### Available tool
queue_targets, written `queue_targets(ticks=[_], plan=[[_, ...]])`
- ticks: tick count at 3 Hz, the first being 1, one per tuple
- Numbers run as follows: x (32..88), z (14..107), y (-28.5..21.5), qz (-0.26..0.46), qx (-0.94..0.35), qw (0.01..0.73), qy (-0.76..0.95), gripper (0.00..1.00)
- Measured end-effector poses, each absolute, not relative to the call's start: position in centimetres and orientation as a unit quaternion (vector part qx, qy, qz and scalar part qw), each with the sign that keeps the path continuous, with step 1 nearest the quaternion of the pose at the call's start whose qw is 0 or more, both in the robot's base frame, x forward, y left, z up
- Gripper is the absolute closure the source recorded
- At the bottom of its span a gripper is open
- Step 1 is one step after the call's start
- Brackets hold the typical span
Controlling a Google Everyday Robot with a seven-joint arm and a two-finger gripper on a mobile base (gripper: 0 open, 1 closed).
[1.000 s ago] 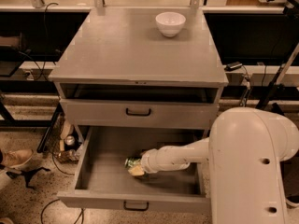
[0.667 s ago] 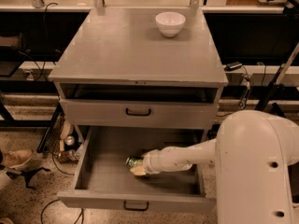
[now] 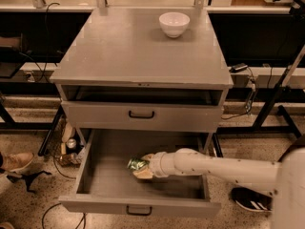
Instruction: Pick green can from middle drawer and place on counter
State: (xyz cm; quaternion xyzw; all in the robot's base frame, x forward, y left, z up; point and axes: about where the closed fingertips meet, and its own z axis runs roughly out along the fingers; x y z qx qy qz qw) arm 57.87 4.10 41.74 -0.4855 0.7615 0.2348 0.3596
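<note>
The middle drawer (image 3: pixel 107 178) is pulled wide open, a grey tray with a dark handle on its front. The green can (image 3: pixel 136 163) lies tilted inside it, near the tray's centre. My gripper (image 3: pixel 142 166) reaches into the drawer from the right on a white arm. Its tan fingers (image 3: pixel 143 174) sit above and below the can, closed on it. The can is at or just above the tray floor. The counter (image 3: pixel 128 46) is the grey top slab of the cabinet.
A white bowl (image 3: pixel 174 24) stands at the counter's back right. The drawer above (image 3: pixel 141 114) is open a crack. My white body fills the lower right corner. Shoes (image 3: pixel 16 161) and cables lie on the floor to the left, and another shoe (image 3: pixel 248 199) to the right.
My white body has drawn back to the right, partly out of the picture. The gripper and the can stay in nearly the same spot in the drawer.
</note>
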Motion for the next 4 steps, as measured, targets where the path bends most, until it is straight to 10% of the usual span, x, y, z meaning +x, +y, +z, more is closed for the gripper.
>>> queue_targets(ticks=[4], plan=[[54.8,65.2,-10.9,0.257,-0.496,0.532,0.637,1.0]])
